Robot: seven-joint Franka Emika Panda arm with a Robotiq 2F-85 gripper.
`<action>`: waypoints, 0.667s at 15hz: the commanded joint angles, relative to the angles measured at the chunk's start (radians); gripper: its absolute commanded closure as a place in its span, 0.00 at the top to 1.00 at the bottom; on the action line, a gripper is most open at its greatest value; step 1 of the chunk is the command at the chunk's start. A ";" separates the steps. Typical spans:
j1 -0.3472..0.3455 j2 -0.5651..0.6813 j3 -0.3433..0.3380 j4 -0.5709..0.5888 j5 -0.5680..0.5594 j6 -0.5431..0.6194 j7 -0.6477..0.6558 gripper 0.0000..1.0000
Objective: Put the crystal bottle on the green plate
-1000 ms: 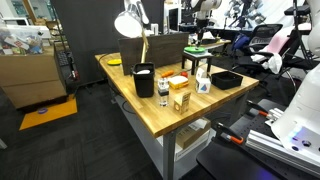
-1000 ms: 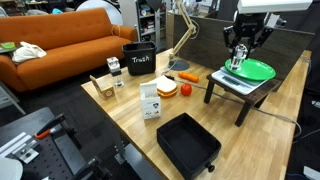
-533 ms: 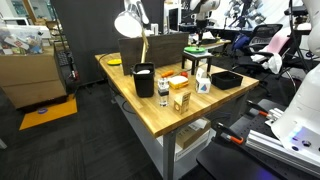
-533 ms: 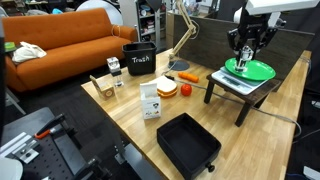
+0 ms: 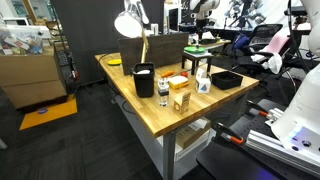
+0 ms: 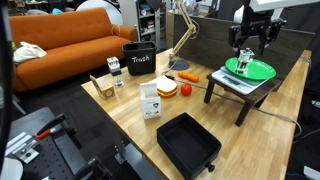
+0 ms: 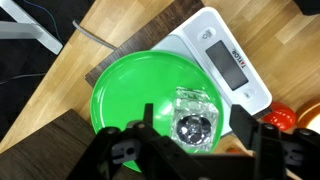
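Observation:
The crystal bottle (image 7: 192,122), a clear faceted glass piece, stands upright on the green plate (image 7: 125,90) near its rim. The plate rests on a white scale (image 7: 238,55). In the wrist view my gripper (image 7: 195,120) is open, with its black fingers (image 7: 148,118) either side of the bottle and apart from it. In an exterior view the gripper (image 6: 247,44) hangs just above the bottle (image 6: 245,58) and the green plate (image 6: 256,69), which sit on a small raised stand at the table's far end.
A black tray (image 6: 188,143) lies near the table's front edge. A white carton (image 6: 150,101), a red fruit (image 6: 167,88), small boxes (image 6: 104,86), a black trash bin (image 6: 140,60) and a desk lamp (image 6: 184,30) occupy the middle and back.
The jaws have opened and let go of the crystal bottle, which stays on the green plate. The gripper has risen slightly above it.

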 commanded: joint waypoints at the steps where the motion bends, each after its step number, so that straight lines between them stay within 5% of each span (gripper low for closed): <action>1: -0.003 0.017 0.000 0.034 -0.005 0.002 -0.018 1.00; 10: -0.007 -0.059 0.008 -0.033 0.022 0.043 0.009 1.00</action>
